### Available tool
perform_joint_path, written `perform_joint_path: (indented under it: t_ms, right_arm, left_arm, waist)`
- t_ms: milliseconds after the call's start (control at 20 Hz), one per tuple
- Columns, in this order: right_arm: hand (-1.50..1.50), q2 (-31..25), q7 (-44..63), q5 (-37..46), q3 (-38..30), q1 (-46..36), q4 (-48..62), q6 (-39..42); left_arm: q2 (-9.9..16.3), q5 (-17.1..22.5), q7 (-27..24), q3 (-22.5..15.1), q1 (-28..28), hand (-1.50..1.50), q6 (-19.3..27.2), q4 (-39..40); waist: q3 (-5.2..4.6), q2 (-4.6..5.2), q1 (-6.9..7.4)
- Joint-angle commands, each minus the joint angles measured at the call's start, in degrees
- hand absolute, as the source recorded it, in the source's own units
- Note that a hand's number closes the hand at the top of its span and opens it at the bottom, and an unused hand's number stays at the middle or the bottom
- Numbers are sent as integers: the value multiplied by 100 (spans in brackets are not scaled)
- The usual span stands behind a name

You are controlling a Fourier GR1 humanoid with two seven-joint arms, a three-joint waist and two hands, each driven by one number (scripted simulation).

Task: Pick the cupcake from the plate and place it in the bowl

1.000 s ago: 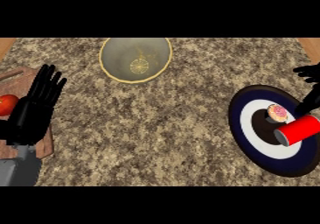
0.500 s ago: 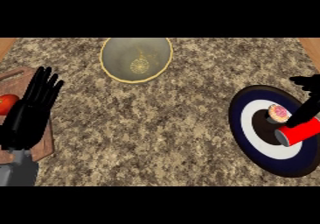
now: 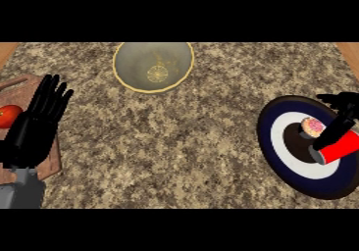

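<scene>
Approach step — right hand fingers spread, empty, cupcake just below-left on plate; next: lower, close round it.

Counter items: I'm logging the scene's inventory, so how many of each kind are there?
Bowl: 1
Plate: 1
Cupcake: 1
Red cup: 1
Cutting board: 1
Tomato: 1
Total: 6

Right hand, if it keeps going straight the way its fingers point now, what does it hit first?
Probably nothing on the plate. The right hand hangs over the plate with its fingers aimed left, beyond the cupcake; the red cup lies off that line too. Height is unclear from this view.
</scene>
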Motion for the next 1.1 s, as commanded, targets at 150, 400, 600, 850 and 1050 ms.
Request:
perform_joint_path:
  t_ms: [150, 400, 600, 850, 1050]
  right_arm:
    - [-150, 266, -761, 659, -166, -189, 1098, 18]
    - [150, 637, -531, 971, -21, -500, 1150, 131]
    - [150, 222, -1846, 1545, 335, -437, 1403, 241]
    - [150, 253, -1856, 1870, 206, -677, 1478, 416]
    - [150, 1567, -1542, 2029, 988, -1035, 356, 171]
  left_arm:
    - [3, -14, 118, 157, 33, 0, -110, -104]
    - [-78, -83, 282, 86, 89, 0, -105, -296]
    - [-286, -340, -407, 6, -158, 0, -202, 538]
    - [-190, -200, -131, 183, 186, 0, -286, 26]
    - [-30, -57, 284, 266, -338, 0, -219, 203]
  waist:
    - [1, 11, 37]
    - [0, 4, 34]
    - [1, 29, 30]
    - [-1, 4, 29]
    - [-10, -50, 70]
